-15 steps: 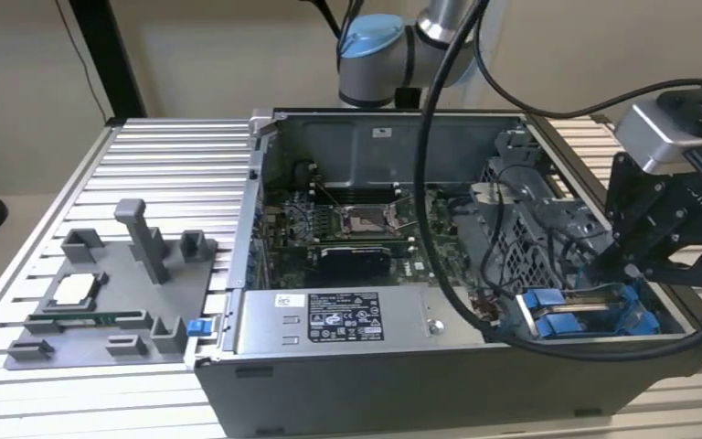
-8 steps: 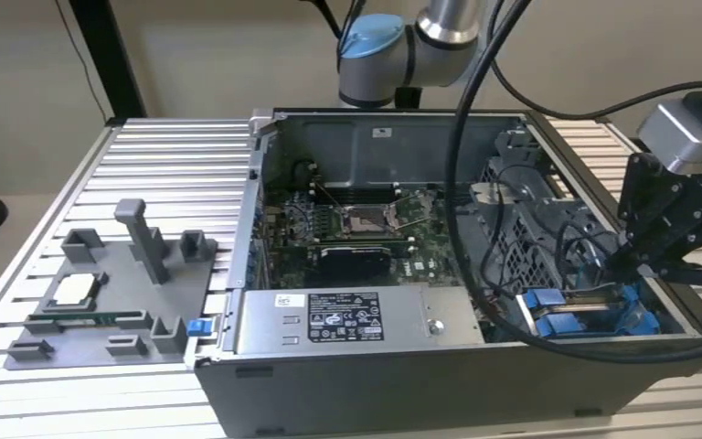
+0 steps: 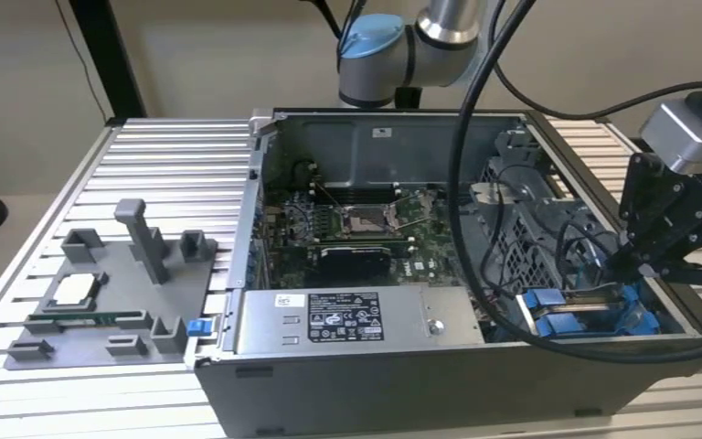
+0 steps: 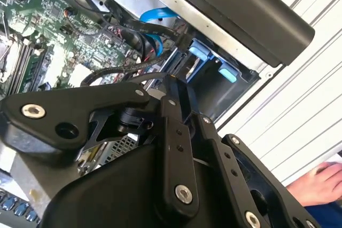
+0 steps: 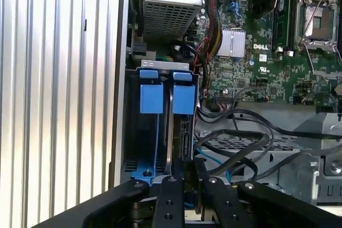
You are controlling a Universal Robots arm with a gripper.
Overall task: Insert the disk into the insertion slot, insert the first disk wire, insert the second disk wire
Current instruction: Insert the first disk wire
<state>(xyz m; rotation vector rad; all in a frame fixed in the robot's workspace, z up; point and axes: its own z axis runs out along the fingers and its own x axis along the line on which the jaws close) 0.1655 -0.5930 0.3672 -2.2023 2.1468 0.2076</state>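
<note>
The insertion slot (image 5: 136, 132) is a grey metal bay with two bright blue tabs (image 5: 151, 97) at the case's corner, also seen in the exterior view (image 3: 583, 315) and the second wrist view (image 4: 214, 62). In its compartment nearer the motherboard stands a narrow dark-grey edge (image 5: 185, 134), seemingly the disk on its side. My gripper (image 5: 187, 168) hangs right over that compartment's end opposite the tabs; it reaches in from the exterior view's right (image 3: 620, 270) and shows as black linkages in the second wrist view (image 4: 171, 81). Black wires (image 5: 235, 148) and a blue one (image 5: 214, 161) lie loose beside the bay.
The open case (image 3: 388, 123) stands on a ribbed aluminium table (image 3: 168, 174). A long silver box with a sticker (image 3: 339, 320) lines the front wall. A perforated grey cage (image 5: 278, 158) lies under the wires. A grey fixture (image 3: 107, 302) sits at the exterior view's left. A person's hand (image 4: 320, 182) rests outside the case.
</note>
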